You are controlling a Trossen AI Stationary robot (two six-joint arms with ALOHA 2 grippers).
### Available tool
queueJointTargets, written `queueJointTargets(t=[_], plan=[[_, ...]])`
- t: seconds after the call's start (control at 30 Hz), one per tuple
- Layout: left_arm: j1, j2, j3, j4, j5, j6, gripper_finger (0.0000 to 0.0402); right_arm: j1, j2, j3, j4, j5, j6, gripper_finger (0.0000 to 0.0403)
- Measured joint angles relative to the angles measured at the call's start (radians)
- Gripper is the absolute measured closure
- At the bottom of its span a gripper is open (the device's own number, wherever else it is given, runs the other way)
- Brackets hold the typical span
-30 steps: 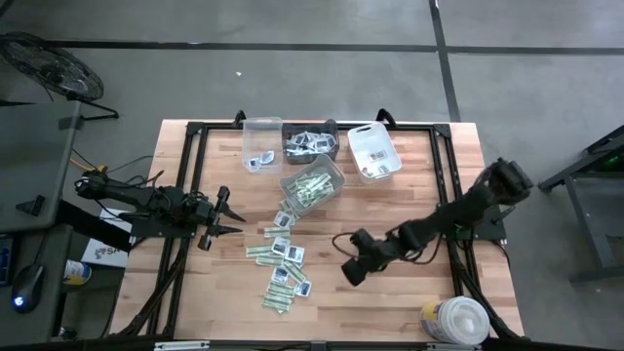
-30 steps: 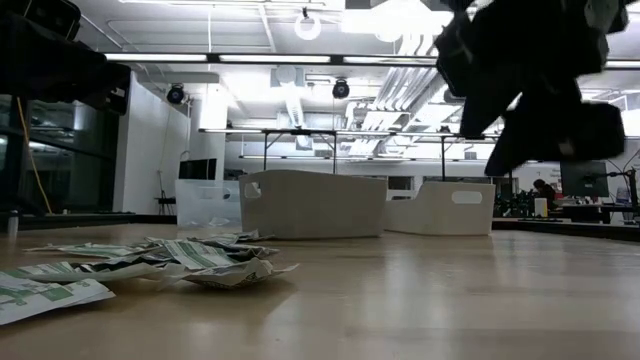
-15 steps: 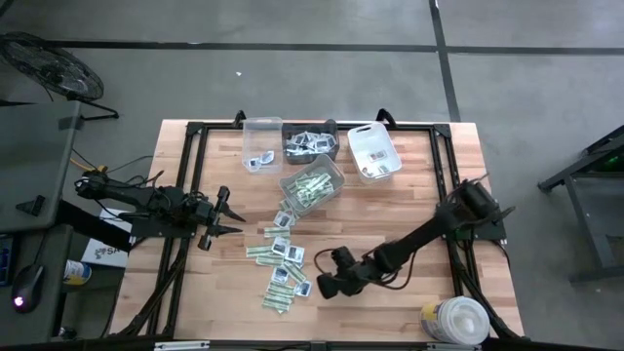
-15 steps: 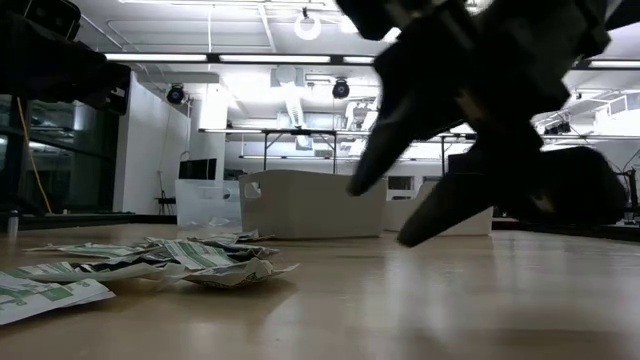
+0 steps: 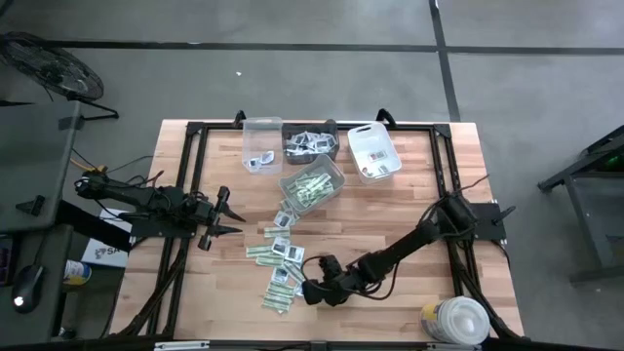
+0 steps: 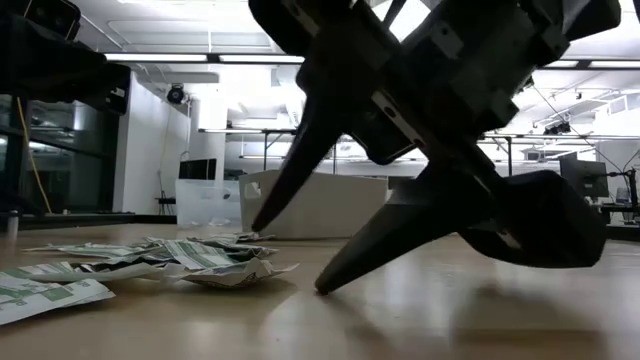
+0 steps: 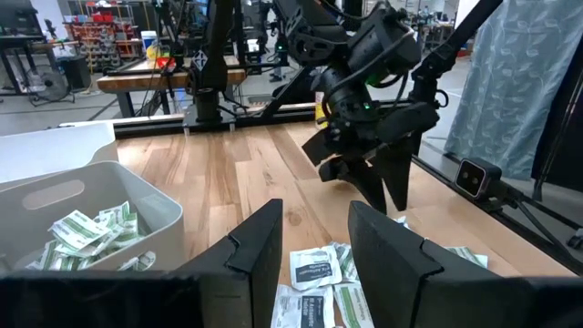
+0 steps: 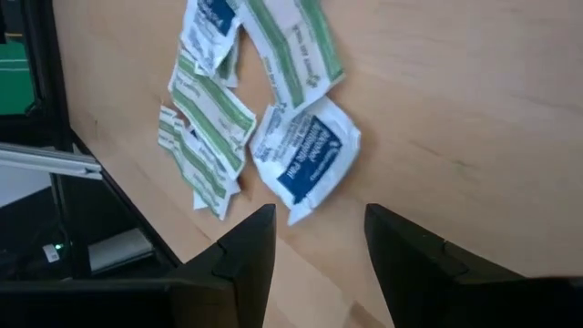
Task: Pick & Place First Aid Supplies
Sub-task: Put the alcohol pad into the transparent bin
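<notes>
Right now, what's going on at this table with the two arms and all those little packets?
The right gripper is low over the wooden table, jaws open and empty, at the edge of the scattered first aid packets, facing a white packet with blue print. The left gripper waits open at the table's left side. Some packets already lie in the bins at the back.
</notes>
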Motion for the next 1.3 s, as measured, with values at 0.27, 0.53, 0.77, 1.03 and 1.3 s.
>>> queueJointTargets(t=[0.27, 0.53, 0.77, 1.03, 1.3], plan=[[0.000, 0.000, 0.000, 0.000, 0.000, 0.000, 0.0273, 0.000, 0.026, 0.014, 0.007, 0.014, 0.046, 0.0238], [0.000, 0.000, 0.000, 0.000, 0.000, 0.000, 0.0273, -0.002, 0.041, 0.015, 0.003, 0.024, 0.089, 0.0238], [0.000, 0.000, 0.000, 0.000, 0.000, 0.000, 0.0273, -0.016, 0.043, 0.014, -0.008, 0.034, 0.107, 0.0238], [0.000, 0.000, 0.000, 0.000, 0.000, 0.000, 0.0273, -0.040, 0.044, 0.013, -0.007, 0.030, 0.108, 0.0238], [0.000, 0.000, 0.000, 0.000, 0.000, 0.000, 0.0273, -0.056, 0.045, 0.013, -0.007, 0.032, 0.107, 0.0238]])
